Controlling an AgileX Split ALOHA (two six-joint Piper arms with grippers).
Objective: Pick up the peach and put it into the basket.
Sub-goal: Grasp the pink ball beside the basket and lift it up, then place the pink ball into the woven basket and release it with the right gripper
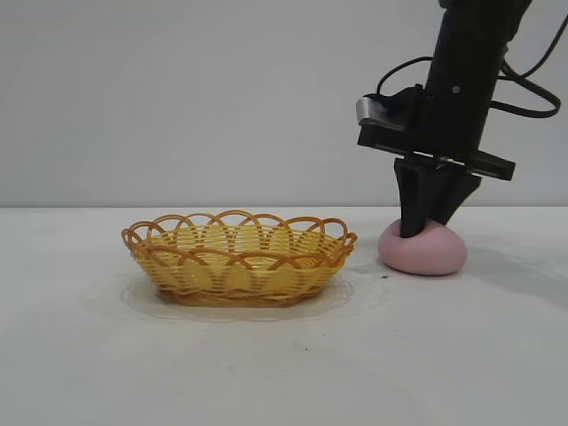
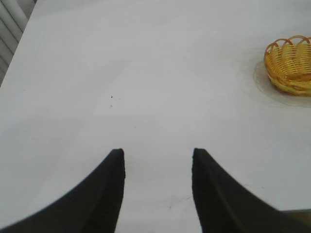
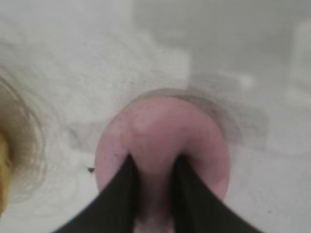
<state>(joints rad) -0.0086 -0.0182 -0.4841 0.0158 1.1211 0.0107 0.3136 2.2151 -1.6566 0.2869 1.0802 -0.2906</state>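
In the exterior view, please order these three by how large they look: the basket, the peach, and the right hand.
1. The basket: clearly the widest.
2 and 3. The peach and the right hand: unsure. The hand's fingers press into the peach's top and hide part of it, so I do not rank them.

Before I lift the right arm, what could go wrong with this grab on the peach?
1. The right end effector pinches only a narrow strip at the top of the peach, pressing into it, so the peach may slip free on the lift.
2. The peach sits close to the basket, whose looped rim stands about as high as the peach; a low carry could catch that rim and shove the basket.

The left end effector is open over bare table.
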